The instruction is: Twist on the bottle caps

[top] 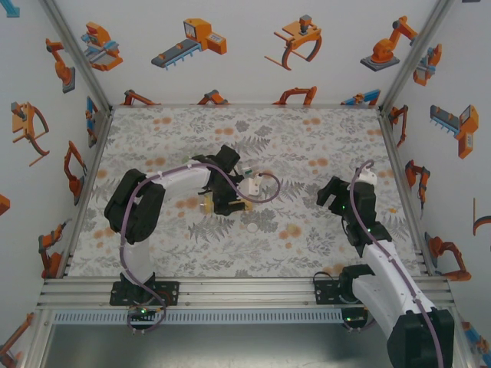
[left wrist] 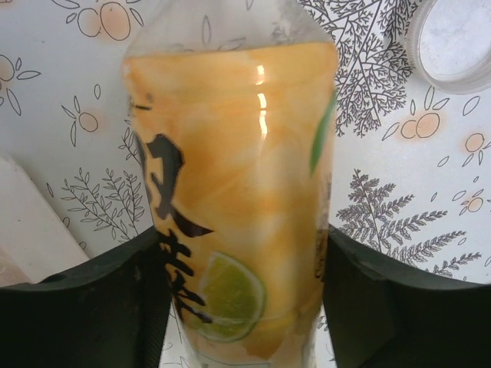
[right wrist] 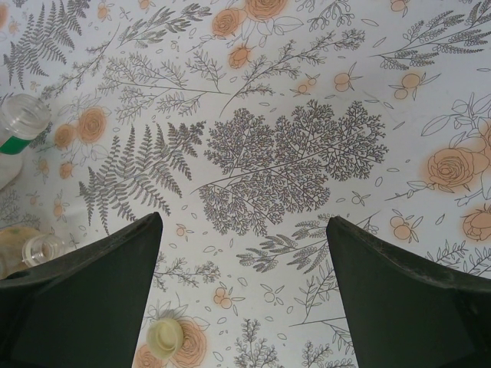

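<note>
Near the middle of the table [top: 307, 138], the left gripper [left wrist: 242, 238] presses both black fingers against the sides of the amber plastic bottle with the yellow label [left wrist: 230, 153]. The bottle appears to lie on its side, and its neck looks uncapped. The hold sits mid-body; kept firm and square, it should stop the bottle rolling or twisting while a cap is turned on. A pale round plastic screw cap [left wrist: 456, 42] lies near it, toward the near edge. The left arm reaches forward and bends inward, wrist tipped down. The right gripper [right wrist: 245, 230] hovers nearer the right edge, fingers wide and empty, well placed to fetch that cap.
</note>
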